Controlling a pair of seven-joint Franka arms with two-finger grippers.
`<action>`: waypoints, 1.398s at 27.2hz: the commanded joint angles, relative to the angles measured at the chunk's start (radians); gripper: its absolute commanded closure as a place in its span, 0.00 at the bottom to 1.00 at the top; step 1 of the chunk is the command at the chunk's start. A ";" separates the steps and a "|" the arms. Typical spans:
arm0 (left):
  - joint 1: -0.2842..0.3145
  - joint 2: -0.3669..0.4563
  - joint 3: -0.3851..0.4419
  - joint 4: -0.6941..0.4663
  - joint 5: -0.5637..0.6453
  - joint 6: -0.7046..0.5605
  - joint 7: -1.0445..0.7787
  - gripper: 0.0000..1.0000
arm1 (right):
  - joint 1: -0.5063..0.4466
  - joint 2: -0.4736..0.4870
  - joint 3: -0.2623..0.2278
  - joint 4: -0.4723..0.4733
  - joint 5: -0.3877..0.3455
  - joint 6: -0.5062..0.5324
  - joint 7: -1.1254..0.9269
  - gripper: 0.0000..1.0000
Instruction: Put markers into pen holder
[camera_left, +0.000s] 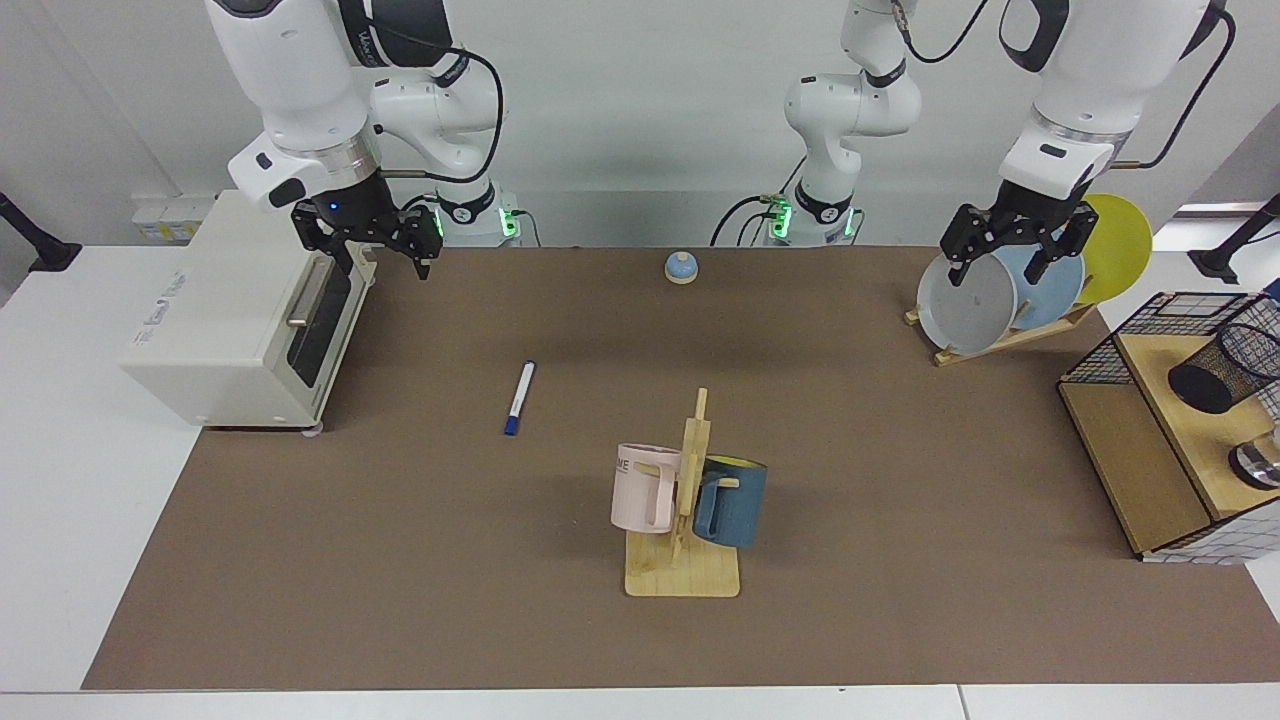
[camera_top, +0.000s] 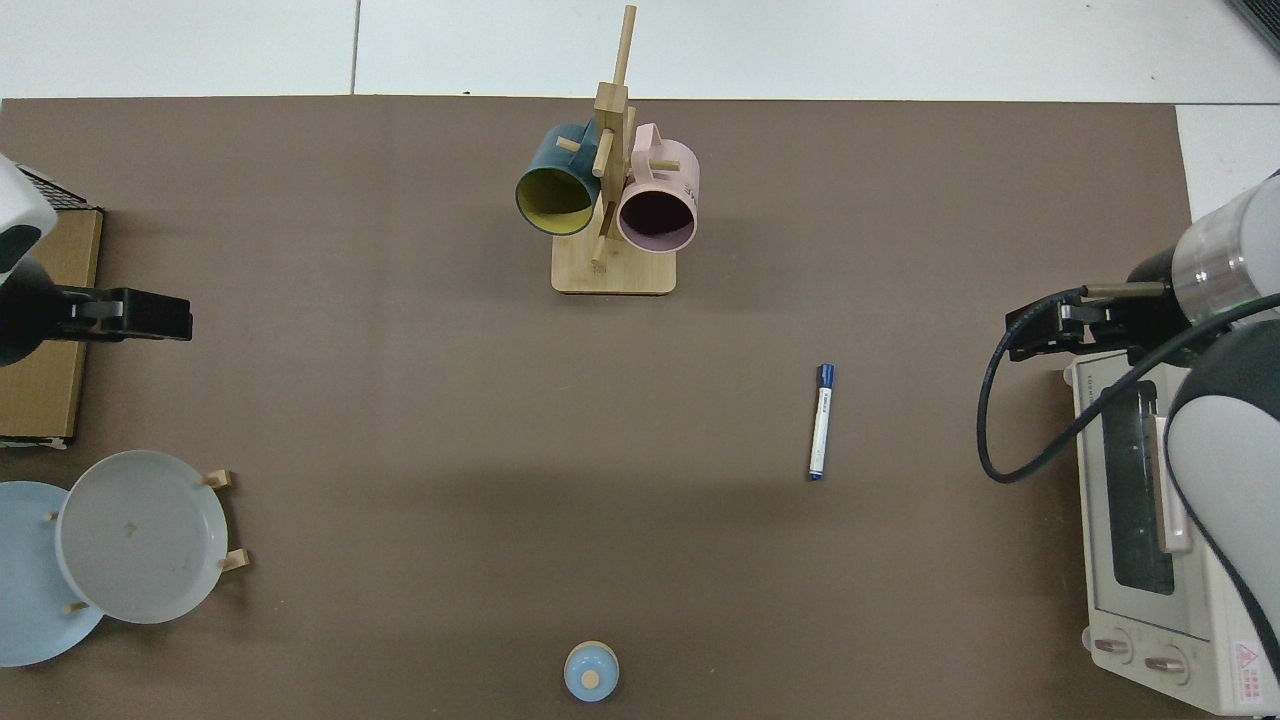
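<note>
At the far left of the facing view a white toaster oven (camera_left: 240, 320) is seen on the tabletop (camera_left: 400, 560). The right gripper (camera_left: 385, 255) hangs just above the oven's door, and its fingers look open, with nothing held. Further right, the marker (camera_left: 519, 398) is found lying flat on the bare brown mat, well apart from both grippers, with its blue cap at the end away from the robots. A small blue bell (camera_left: 681, 267) is seen at the back. A wooden mug stand (camera_left: 683, 560) is placed in the middle, with a pink mug (camera_left: 643, 488) and a blue mug (camera_left: 732, 502) hung on it. Next, plates are stood in a rack (camera_left: 1010, 335), and the left gripper (camera_left: 1010, 262) hangs in front of them, open and empty. At the far right the pen holder (camera_left: 1222, 368) is kept on a wooden shelf (camera_left: 1160, 440), and it stands upright.

The marker could be rolled away if it is pinched off-centre. It could also be dropped short, because the holder is far off.
</note>
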 joint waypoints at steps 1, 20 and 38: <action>-0.014 -0.022 0.016 -0.022 -0.008 0.004 0.014 0.00 | -0.019 -0.024 0.015 -0.032 0.024 0.029 -0.039 0.00; -0.014 -0.022 0.016 -0.022 -0.008 0.004 0.014 0.00 | -0.016 -0.022 0.022 -0.036 0.026 0.072 -0.037 0.00; -0.014 -0.036 0.024 -0.035 -0.014 -0.014 0.010 0.00 | 0.022 0.057 0.028 -0.129 0.098 0.256 -0.050 0.00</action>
